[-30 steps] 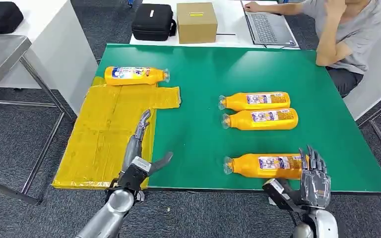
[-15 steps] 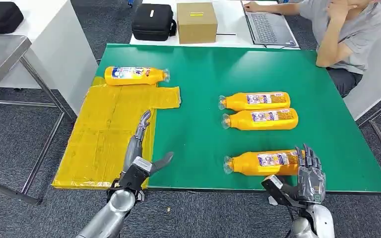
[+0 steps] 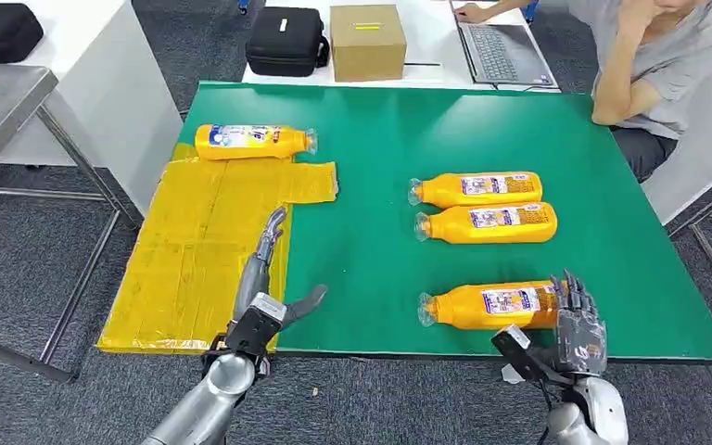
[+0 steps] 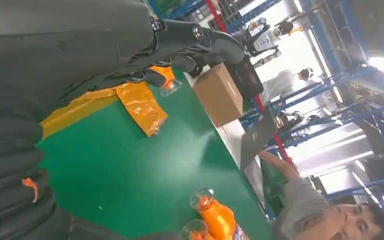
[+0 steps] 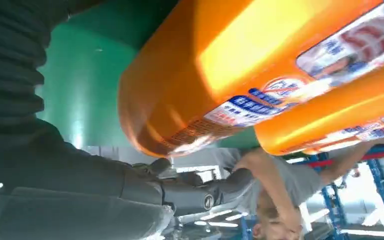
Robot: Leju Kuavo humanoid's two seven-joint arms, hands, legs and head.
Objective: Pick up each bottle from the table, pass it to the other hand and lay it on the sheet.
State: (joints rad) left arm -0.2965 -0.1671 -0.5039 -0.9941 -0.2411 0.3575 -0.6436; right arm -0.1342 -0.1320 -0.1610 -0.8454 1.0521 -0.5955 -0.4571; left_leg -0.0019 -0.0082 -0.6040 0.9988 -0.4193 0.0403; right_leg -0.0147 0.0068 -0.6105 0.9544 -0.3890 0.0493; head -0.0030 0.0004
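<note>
orange bottle (image 3: 491, 306) lies near the green table's (image 3: 380, 232) front edge, right hand (image 3: 575, 324) spread at its base; right wrist view adds fingers (image 5: 200, 192) apart beneath. left hand (image 3: 264, 278) spread over yellow sheet (image 3: 185, 250).

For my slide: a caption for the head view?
Right hand at the nearest orange plastic bottle's base; left hand open above the yellow sheet.

Floor: grey carpet (image 3: 19, 250) throughout. A green-topped table (image 3: 482, 120) stands at centre. Beyond its far edge, a white desk (image 3: 426, 37) carries a black zip case (image 3: 286, 41), a brown cardboard box (image 3: 367, 42) and an open laptop (image 3: 501, 51). A seated person (image 3: 654, 65) is at far right. A steel-framed table (image 3: 0, 102) stands at left. Bright overhead lighting and blue racking (image 4: 330, 60) are seen behind.
</note>
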